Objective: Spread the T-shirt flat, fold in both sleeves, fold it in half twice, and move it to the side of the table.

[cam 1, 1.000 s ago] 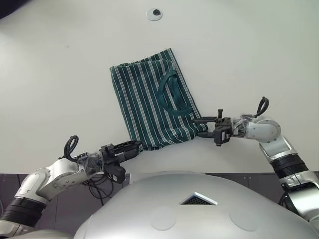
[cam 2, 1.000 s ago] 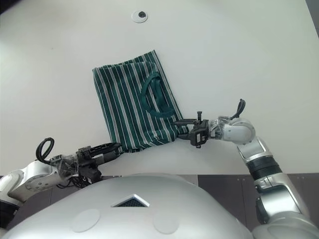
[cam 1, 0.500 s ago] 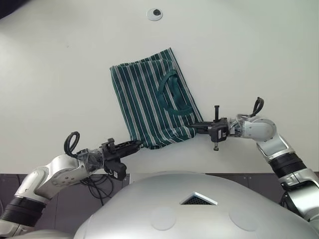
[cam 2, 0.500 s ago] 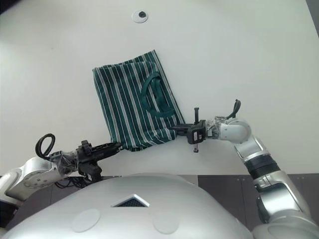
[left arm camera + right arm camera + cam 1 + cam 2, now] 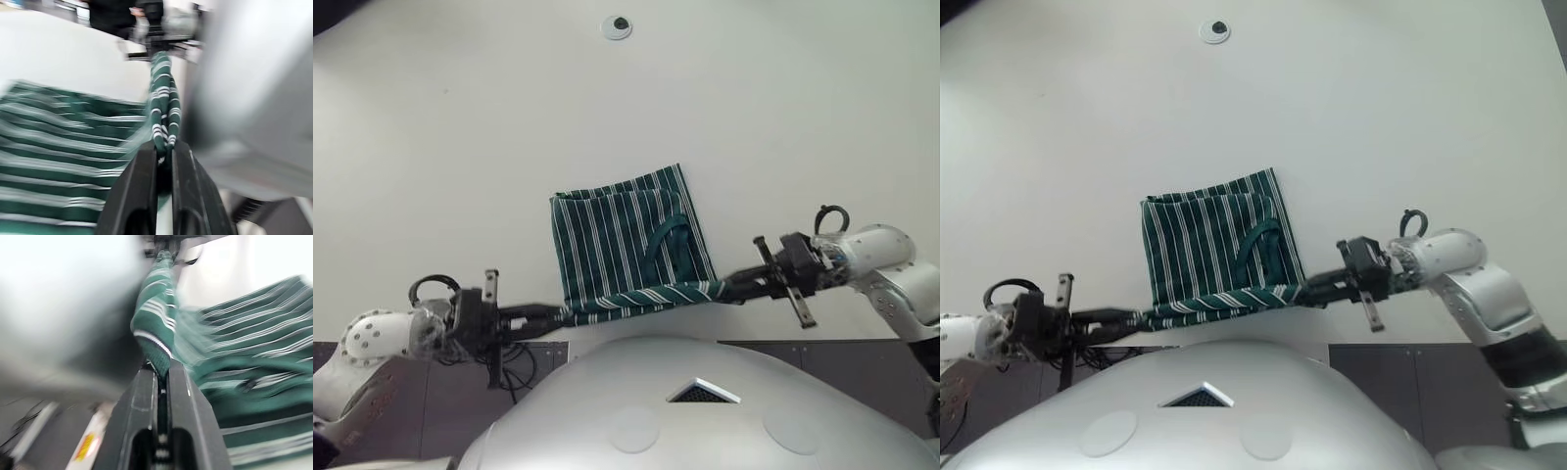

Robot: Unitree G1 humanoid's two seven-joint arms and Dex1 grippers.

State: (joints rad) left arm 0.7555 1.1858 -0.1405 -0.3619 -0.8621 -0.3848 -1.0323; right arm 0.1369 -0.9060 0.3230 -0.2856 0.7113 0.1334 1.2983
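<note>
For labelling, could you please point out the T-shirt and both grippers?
T-shirt [image 5: 607, 235], left eye view, on its flat striped panel.
left gripper [image 5: 164, 151], left wrist view, between its fingertips.
right gripper [image 5: 161, 372], right wrist view, between its fingertips.

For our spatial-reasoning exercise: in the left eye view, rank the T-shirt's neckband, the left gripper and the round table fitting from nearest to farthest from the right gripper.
1. The neckband of the T-shirt, just left of the right gripper.
2. The left gripper, on the robot's far left.
3. The round fitting, far ahead near the view's top.
</note>
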